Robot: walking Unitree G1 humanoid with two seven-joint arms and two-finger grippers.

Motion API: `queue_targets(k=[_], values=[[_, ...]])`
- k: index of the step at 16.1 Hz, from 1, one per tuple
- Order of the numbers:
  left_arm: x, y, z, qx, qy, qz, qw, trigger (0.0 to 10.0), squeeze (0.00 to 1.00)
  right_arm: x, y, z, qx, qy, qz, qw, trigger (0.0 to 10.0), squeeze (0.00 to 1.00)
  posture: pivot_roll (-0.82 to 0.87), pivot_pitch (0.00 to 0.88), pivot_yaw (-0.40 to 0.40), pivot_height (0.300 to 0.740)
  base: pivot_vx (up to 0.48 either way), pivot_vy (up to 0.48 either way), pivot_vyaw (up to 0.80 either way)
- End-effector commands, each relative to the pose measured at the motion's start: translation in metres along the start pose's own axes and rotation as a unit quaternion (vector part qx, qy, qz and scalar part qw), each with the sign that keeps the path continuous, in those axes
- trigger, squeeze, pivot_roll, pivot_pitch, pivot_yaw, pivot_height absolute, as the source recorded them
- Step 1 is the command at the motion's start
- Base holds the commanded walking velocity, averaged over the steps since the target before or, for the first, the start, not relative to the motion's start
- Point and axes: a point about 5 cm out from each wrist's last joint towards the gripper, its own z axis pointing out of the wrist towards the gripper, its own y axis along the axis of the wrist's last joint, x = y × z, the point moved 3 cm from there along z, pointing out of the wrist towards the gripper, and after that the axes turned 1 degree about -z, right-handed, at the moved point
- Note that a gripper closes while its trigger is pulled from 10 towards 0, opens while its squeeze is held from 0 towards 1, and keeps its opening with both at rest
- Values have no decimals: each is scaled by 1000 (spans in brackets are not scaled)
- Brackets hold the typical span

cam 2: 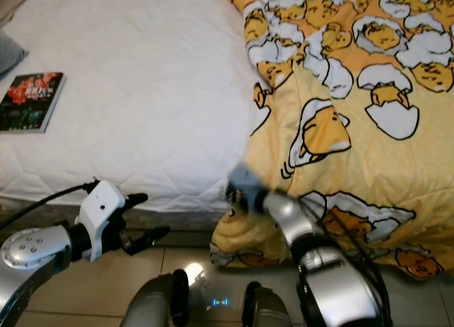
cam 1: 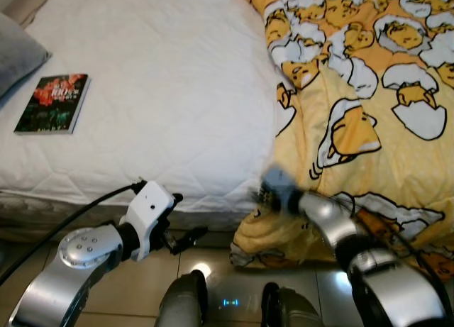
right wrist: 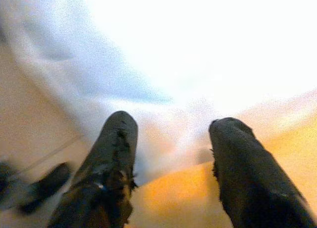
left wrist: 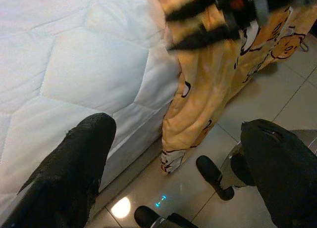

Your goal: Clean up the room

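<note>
Right gripper point(right wrist: 171, 139), farther from the camera, jaws apart and blurred, at the edge of the yellow blanket point(cam 1: 369, 121) where it hangs off the bed point(cam 1: 170, 93) toward the tiled floor point(left wrist: 267, 94); blanket and white mattress lie just beyond the jaws. Left gripper point(left wrist: 173, 154), jaws apart and holding nothing, low beside the mattress, blanket edge ahead of it. Book point(cam 1: 53, 103) on the mattress, well apart from both, near a grey pillow point(cam 1: 15, 54).

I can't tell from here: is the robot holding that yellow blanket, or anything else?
Nothing is held. The right gripper is open, reaching at the blanket edge by the mattress; the left gripper is open beside the bed.
</note>
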Motion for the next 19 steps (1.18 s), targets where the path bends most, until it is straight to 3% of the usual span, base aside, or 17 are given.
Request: queue_targets(k=[1,4,5,6,9,13,14,15,19], values=[[-5,-1,-2,7,-13,3,1000,10000,0,4,-11,0,29,-13,-1,999,10000,1000,280,209,51,740,0,0,0],[-5,-2,-4,12,-16,3,1000,10000,0,-6,-11,3,56,-78,-28,995,10000,1000,285,220,59,740,0,0,0],[-6,-2,-5,14,-18,3,1000,10000,0,-12,-16,2,81,-115,-36,989,10000,404,291,231,67,740,0,0,0],[-7,-3,-6,16,-20,3,1000,10000,0,-16,-21,0,103,-148,-37,983,10000,0,294,234,70,740,0,0,0],[-7,-3,-7,21,-23,3,1000,10000,0,-23,-25,-4,118,-211,-16,970,10000,0,304,247,78,740,0,0,0],[-10,-4,-9,23,-26,1,999,10000,0,-15,-29,-2,125,-214,-2,969,10000,0,308,253,77,740,0,0,0],[-10,-4,-9,24,-26,1,999,10000,0,-13,-30,-2,127,-212,6,969,8863,0,308,253,77,740,0,0,0],[-11,-4,-9,24,-27,1,999,10000,0,-11,-36,-3,135,-213,34,967,0,0,309,254,77,740,0,0,0],[-11,-3,-8,24,-26,-1,999,10000,0,-10,-44,-7,140,-213,87,963,0,0,312,257,65,740,0,0,0]])
